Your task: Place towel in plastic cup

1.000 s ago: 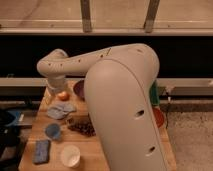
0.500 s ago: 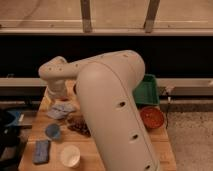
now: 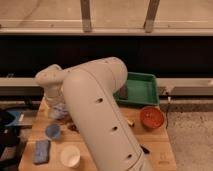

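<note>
A crumpled pale towel (image 3: 58, 113) lies on the wooden table (image 3: 150, 145) at its back left. A small blue plastic cup (image 3: 52, 131) stands upright just in front of the towel. My big white arm (image 3: 95, 110) fills the middle of the view and bends down at the left. My gripper (image 3: 56, 104) is at the end of the wrist, right over the towel, and is mostly hidden by the arm.
A white cup (image 3: 70, 156) and a blue sponge (image 3: 41, 150) sit at the front left. Brown bits (image 3: 73, 128) lie beside the blue cup. A green tray (image 3: 141, 90) holding a dark object (image 3: 123, 92) is at the back right, with a red bowl (image 3: 151, 117) in front of it.
The wrist has come down toward the towel. The large arm link has swung left, uncovering the green tray and the red bowl.
</note>
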Tool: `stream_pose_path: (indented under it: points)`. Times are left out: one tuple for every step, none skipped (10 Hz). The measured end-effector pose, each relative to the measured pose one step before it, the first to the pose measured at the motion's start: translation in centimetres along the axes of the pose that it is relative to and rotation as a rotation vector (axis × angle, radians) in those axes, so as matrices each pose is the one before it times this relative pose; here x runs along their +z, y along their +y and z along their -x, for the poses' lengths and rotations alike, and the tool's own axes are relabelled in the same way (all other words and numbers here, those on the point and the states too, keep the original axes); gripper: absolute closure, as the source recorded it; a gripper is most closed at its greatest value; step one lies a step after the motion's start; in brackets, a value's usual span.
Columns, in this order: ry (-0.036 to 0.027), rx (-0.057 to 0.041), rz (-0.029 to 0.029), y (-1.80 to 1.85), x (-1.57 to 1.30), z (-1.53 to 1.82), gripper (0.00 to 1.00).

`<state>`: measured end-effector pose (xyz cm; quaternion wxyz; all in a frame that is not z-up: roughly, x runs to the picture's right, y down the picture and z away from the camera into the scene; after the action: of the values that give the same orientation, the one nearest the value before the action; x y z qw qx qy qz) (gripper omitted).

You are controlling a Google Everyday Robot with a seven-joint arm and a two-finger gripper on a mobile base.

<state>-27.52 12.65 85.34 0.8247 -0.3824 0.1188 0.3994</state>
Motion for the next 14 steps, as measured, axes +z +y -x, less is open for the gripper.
stream_pose_path:
  points:
    - [0.01907,-0.00474,-0.00310,0.087,1.199,-0.171,0.20]
    - [0.01257,-0.00256,-0.00408,-0.210,0.889,-0.290,0.20]
    - [0.00305,0.00101,0.00179,-0.167,0.679,-0.134,0.20]
    - [-0.00830,0.01420,0.01713,-0.488,0.757,-0.255,0.20]
    - [-0.01200,0.01446,0.02149,-0.420,0.246,-0.227,0.20]
    - [0.00210,0.00176,-0.00301,-0.132,0.024,-0.095,0.21]
    - [0.00209,0.00029,-0.00266,-0.079,-0.150,-0.080,0.27]
    - [0.00203,0.00189,-0.00186,-0.131,-0.090,-0.089,0.37]
    - [0.00103,0.00107,0.00119,0.043,-0.003,-0.021,0.48]
    - [-0.00088,0.00157,-0.00002,-0.094,0.005,-0.050,0.56]
    - [-0.00435,0.00196,0.00144,-0.132,0.032,0.005,0.65]
    - [-0.00124,0.00126,-0.00178,-0.160,-0.166,-0.010,0.77]
    - [0.00430,0.00113,-0.00132,-0.061,-0.236,-0.119,0.87]
    - [-0.00079,0.00052,0.00090,0.058,-0.233,0.020,0.96]
